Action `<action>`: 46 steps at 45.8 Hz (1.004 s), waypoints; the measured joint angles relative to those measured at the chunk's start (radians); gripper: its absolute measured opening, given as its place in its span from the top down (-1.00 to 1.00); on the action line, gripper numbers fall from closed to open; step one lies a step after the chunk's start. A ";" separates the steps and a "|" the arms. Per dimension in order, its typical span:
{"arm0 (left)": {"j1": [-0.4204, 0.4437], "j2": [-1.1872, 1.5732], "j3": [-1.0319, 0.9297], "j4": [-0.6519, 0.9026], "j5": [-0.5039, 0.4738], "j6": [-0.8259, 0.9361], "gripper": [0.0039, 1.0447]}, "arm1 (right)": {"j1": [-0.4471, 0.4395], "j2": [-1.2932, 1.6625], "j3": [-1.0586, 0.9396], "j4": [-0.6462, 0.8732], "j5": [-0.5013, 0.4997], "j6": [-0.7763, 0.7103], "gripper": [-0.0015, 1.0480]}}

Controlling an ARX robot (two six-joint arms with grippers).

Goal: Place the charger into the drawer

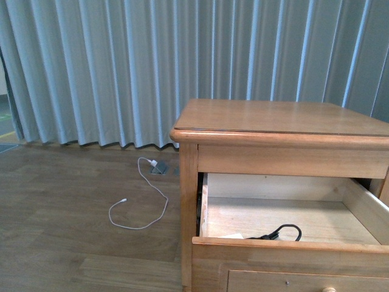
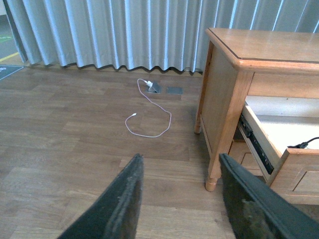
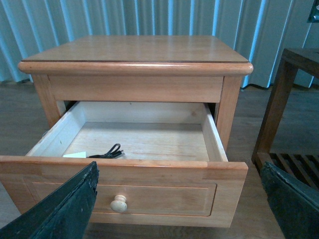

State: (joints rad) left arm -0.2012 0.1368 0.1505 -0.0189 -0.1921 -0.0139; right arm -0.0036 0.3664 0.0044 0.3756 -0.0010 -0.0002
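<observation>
- The charger (image 1: 276, 233) lies inside the open drawer (image 1: 273, 186), tucked just behind the front board. That puts it a little beyond my right jaws.
- The right jaws hang spread wide and empty in front of the drawer, with the round knob (image 3: 118, 203) between them and slightly below. I read that wide spread as a release posture, since nothing is pinched.
- The drawer stands pulled well out of the table (image 1: 279, 117), and I judge that gave a clear drop from above. By my reading, the task's placing is done.
- The left jaws are also spread and hold nothing. They are parked over bare floor (image 2: 65, 129) with the table off to one side, which I take to be out of the right arm's way.
- A thin white cable (image 2: 170, 119) loops on the floor ahead of the left jaws, well apart from them. It runs to a small plug near the curtain (image 1: 121, 73) and is not the item I was sent for.
- The front board hides most of the charger's white block. Only a pale corner and a loop of black cable show, so I cannot tell how the block sits.
- Neither arm appears in the front view, and that view crops the drawer's face.
- A darker wooden stand (image 3: 284, 99) beyond the right jaws is cut off at the frame edge.
</observation>
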 joint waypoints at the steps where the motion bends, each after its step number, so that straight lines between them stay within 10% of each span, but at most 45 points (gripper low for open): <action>1: 0.010 -0.005 -0.005 0.000 0.010 0.002 0.12 | 0.000 0.000 0.000 0.000 0.000 0.000 -0.84; 13: 0.195 -0.054 -0.055 0.000 0.178 0.004 0.93 | 0.000 0.000 0.000 0.000 0.001 0.000 -0.84; 46: 0.198 -0.134 -0.138 0.013 0.190 0.009 0.93 | 0.000 0.000 0.000 0.000 0.000 0.000 -0.84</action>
State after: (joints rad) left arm -0.0029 0.0025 0.0124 -0.0055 -0.0025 -0.0048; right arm -0.0036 0.3664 0.0044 0.3756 -0.0006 -0.0002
